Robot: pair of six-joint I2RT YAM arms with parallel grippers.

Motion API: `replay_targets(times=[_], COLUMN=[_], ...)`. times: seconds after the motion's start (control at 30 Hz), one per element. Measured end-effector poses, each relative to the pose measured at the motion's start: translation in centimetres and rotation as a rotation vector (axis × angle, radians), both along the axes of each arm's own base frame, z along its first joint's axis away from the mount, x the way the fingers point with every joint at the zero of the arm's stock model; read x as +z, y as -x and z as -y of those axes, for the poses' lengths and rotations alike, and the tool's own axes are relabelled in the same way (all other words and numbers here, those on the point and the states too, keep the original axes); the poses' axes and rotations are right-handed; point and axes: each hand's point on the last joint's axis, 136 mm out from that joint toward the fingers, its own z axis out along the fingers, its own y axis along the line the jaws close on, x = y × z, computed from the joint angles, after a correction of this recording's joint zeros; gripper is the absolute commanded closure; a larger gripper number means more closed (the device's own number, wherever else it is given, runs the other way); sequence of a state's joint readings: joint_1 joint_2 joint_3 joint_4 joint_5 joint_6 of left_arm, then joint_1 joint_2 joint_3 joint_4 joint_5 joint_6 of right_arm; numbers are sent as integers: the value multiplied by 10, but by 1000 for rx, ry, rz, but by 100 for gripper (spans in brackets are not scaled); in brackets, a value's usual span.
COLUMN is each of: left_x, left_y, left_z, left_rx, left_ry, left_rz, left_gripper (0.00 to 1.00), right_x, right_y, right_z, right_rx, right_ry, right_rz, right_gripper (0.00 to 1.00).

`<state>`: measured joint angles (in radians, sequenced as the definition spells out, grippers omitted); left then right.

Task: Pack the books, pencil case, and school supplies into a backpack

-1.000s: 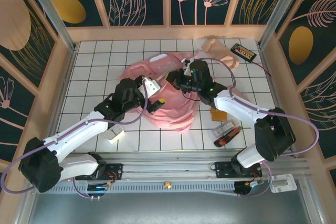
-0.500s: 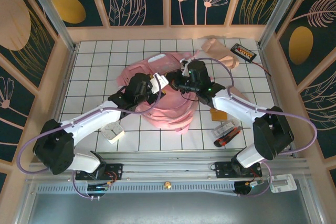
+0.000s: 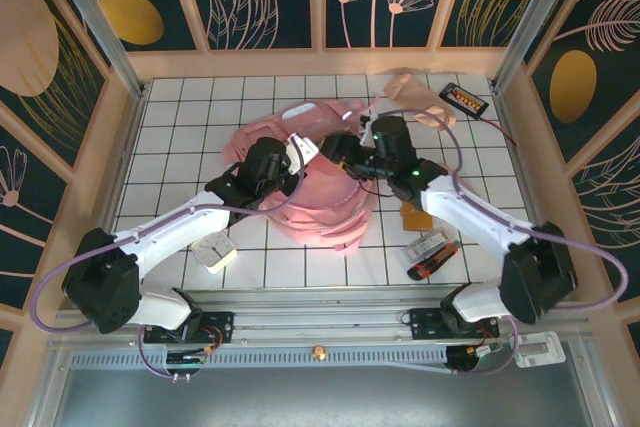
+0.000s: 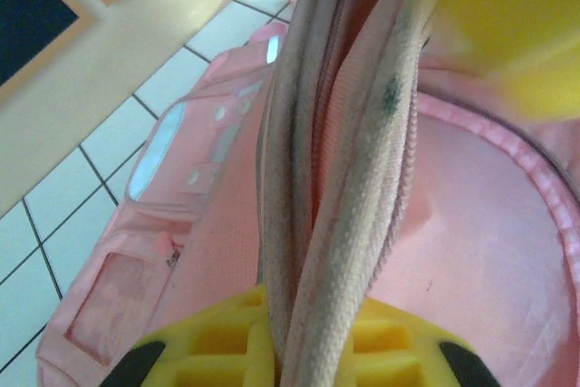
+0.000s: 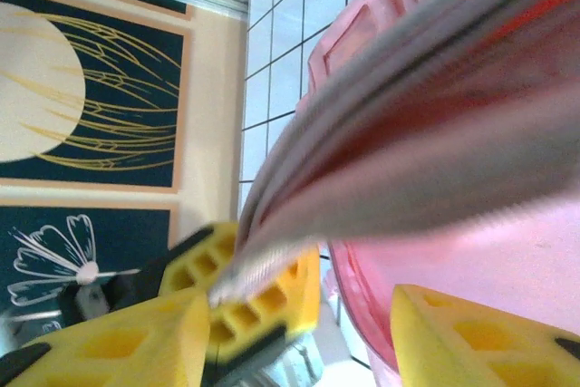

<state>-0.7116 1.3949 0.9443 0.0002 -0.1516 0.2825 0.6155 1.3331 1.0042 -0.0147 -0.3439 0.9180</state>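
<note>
Flanking one backpack [image 3: 325, 209]: left pincer [image 3: 300, 154] gripping it, right pincer [image 3: 336, 151] parted.

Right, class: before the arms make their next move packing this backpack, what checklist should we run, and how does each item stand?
1. The left gripper is clamped on the backpack rim: ok.
2. The right gripper has its jaws apart: ok.
3. The backpack mouth is wide enough for loading: cannot tell.
4. The pencil case lies free, far right: ok.
5. The orange notebook and wrapped pack lie uncovered, near right: ok.
</note>
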Motion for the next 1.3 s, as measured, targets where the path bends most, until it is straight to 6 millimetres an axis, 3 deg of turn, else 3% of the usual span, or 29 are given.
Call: replay_targets(times=[0.07,0.17,0.27,0.37,0.43,0.57,0.67,0.83,0.93,1.17,1.3], left_x=[-2,-3,0,1,2,4,4,2,1,0,0], left_y=[0,-1,-3,-4,-5,-4,-4,-3,-2,0,1], left_z=[-1,-2,-3,-5,-6,-8,-9,-10,-9,-6,-4], left_rx=[12,31,56,84,100,133,153,180,188,191,186], left_ry=[1,14,35,56,74,112,138,176,195,233,245], left_rz=[-10,-18,-24,-30,-36,-48,-62,-90,-109,-140,-152], left_gripper=[100,100,100,100,100,100,100,100,100,100,100], right_x=[23,60,66,38,12,-60,-93,-115,-127,-171,-191], right_y=[9,17,0,-31,-54,-100,-135,-197,-224,-260,-277], right_z=[19,61,121,181,207,237,256,293,312,341,345], right_rx=[-25,-113,-282,-454,-520,-576,-598,-651,-674,-682,-663], right_ry=[8,24,88,172,220,303,330,350,369,400,412], right_rz=[63,175,221,166,99,-90,-173,-204,-210,-263,-286], right_gripper=[35,25,20,15,13,8,3,1,1,1,1])
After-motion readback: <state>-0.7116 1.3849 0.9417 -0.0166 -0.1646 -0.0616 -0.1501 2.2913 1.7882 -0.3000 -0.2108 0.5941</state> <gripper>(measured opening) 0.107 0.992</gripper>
